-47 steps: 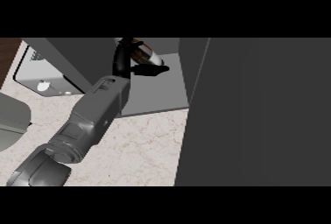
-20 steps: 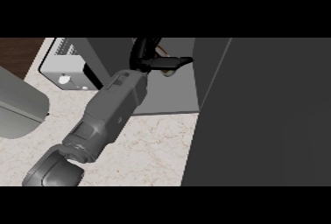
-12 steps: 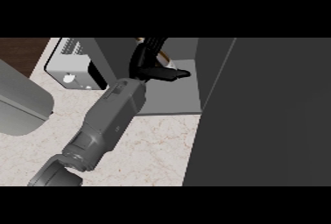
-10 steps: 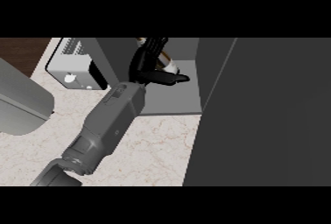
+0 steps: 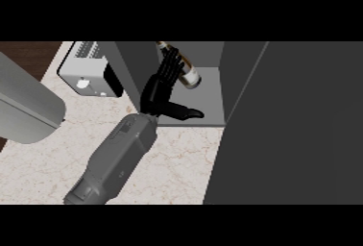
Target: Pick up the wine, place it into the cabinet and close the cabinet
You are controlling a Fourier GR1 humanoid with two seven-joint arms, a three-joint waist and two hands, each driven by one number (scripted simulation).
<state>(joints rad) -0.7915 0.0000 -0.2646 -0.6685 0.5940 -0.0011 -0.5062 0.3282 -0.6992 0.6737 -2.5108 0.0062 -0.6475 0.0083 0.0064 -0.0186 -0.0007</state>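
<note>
Reaching into the cabinet (image 5: 212,103), the left hand (image 5: 162,91) is showing straight, open fingers beside the tilted wine (image 5: 183,69)

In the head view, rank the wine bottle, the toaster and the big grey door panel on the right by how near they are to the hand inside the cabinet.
1. wine bottle: right beside the fingers of the left hand, inside the cabinet.
2. toaster: on the counter to the hand's left, past the cabinet wall.
3. door panel: far right of the view.
</note>
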